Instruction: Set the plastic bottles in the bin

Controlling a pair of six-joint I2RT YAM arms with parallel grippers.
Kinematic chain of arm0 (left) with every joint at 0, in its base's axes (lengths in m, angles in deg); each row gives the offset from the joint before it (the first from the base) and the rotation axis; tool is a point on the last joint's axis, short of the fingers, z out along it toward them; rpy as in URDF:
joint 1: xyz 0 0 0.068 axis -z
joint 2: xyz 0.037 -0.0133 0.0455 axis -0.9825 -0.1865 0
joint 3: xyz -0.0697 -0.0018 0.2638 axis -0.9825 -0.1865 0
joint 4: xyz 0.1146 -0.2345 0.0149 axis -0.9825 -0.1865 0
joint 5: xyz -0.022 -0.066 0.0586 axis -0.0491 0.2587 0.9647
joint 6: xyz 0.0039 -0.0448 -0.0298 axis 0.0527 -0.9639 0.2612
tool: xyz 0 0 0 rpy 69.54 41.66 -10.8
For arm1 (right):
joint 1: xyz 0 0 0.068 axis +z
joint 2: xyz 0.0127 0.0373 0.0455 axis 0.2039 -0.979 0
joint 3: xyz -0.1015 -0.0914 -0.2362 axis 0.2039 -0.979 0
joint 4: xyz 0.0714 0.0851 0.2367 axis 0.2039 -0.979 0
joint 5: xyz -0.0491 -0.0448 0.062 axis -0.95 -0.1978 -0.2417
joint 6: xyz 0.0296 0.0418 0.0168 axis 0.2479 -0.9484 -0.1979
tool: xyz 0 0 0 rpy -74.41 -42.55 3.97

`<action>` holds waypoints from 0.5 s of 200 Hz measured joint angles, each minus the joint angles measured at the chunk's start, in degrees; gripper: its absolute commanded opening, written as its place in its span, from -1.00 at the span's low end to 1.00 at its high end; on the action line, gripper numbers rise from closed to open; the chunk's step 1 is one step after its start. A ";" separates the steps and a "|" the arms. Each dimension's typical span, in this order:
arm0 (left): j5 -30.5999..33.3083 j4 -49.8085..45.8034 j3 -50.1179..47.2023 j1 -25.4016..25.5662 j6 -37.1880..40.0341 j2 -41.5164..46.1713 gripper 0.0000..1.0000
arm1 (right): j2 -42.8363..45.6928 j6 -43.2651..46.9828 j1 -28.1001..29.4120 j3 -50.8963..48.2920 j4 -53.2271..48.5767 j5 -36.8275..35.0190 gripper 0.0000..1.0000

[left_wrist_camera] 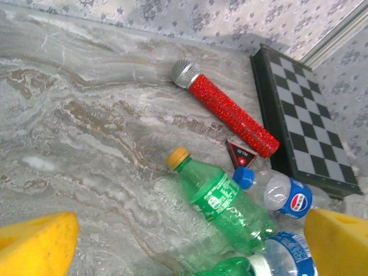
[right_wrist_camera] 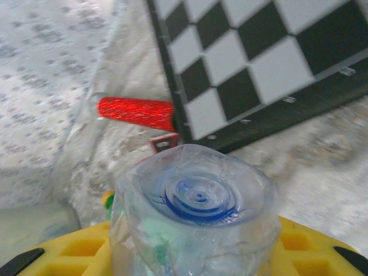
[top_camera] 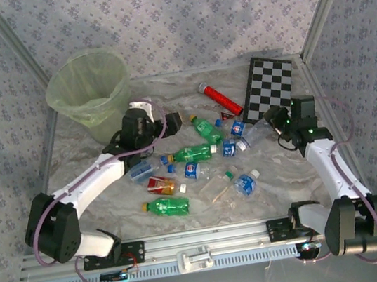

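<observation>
Several plastic bottles lie scattered mid-table, among them a green one (top_camera: 206,129) with an orange cap. My right gripper (top_camera: 275,125) is shut on a clear bottle (right_wrist_camera: 198,213), and the bottle's base faces the right wrist camera between the yellow fingers (right_wrist_camera: 69,256). My left gripper (top_camera: 172,123) hangs open above the table just left of the pile. In the left wrist view the green bottle (left_wrist_camera: 227,201) lies ahead between the spread fingertips (left_wrist_camera: 37,244), with a blue-capped bottle (left_wrist_camera: 282,194) beside it. The pale-green bin (top_camera: 95,104) stands at the back left, behind the left arm.
A red glittery cylinder (top_camera: 220,98) lies at the back centre, next to a checkerboard (top_camera: 269,86) lying flat by the right wall. A small red-and-black triangle (left_wrist_camera: 241,153) lies by the bottles. Patterned walls close in the back and both sides.
</observation>
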 measured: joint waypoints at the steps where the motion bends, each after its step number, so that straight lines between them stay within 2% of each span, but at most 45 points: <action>1: -0.24 0.09 0.00 -0.07 0.00 0.04 1.00 | -0.02 0.11 0.07 0.11 0.09 0.07 -0.29; 51: -11.43 2.21 0.00 -0.37 0.42 0.26 1.00 | -5.31 5.57 8.72 6.40 6.62 5.31 -0.28; 100: -23.47 8.63 0.00 0.04 0.09 -1.46 1.00 | -12.98 9.62 17.59 11.69 11.98 8.04 -0.25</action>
